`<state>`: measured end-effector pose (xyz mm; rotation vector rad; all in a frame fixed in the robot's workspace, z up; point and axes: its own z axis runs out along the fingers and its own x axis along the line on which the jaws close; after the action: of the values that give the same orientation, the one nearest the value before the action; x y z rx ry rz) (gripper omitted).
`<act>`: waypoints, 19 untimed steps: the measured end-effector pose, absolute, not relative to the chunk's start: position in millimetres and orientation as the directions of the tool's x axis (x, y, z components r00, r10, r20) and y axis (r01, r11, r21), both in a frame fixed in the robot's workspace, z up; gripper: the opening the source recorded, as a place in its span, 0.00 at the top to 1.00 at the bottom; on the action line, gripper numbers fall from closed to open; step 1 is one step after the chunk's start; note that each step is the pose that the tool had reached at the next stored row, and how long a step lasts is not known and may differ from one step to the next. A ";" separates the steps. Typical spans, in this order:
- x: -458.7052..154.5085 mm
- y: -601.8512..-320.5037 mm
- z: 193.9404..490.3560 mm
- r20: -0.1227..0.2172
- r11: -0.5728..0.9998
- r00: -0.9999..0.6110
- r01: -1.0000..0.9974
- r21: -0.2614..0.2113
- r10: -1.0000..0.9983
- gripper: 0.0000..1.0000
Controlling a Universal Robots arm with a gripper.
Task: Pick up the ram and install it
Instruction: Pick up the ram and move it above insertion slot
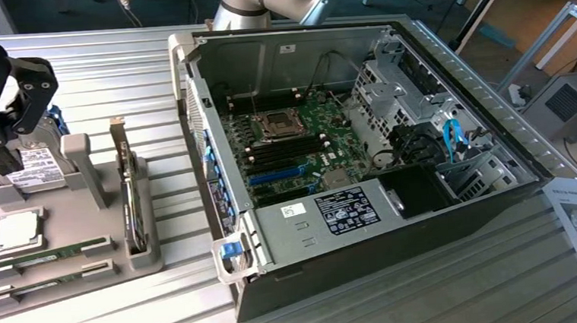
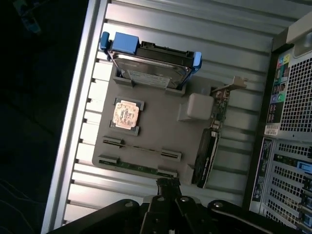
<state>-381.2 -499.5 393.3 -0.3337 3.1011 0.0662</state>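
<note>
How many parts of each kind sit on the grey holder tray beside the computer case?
ram sticks: 2
processor chip: 1
hard drive: 1
expansion card: 1
Total: 5

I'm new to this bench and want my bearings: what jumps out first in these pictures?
The open computer case, motherboard bared, dominates the middle of the exterior view. On that view's left a grey tray holds two green ram sticks, a silver processor and a hard drive, with the black claw above it.
</note>
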 end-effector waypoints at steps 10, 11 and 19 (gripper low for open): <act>-381.2 -499.5 393.3 -0.026 0.941 -0.942 -0.336 0.040 -0.335 0.89; -381.2 -499.5 393.3 -0.026 0.936 -0.937 -0.349 0.040 -0.348 0.89; -381.2 -499.5 393.3 -0.026 0.891 -0.892 -0.452 0.040 -0.451 0.89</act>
<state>-381.2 -499.5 393.3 -0.7260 3.0390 0.0702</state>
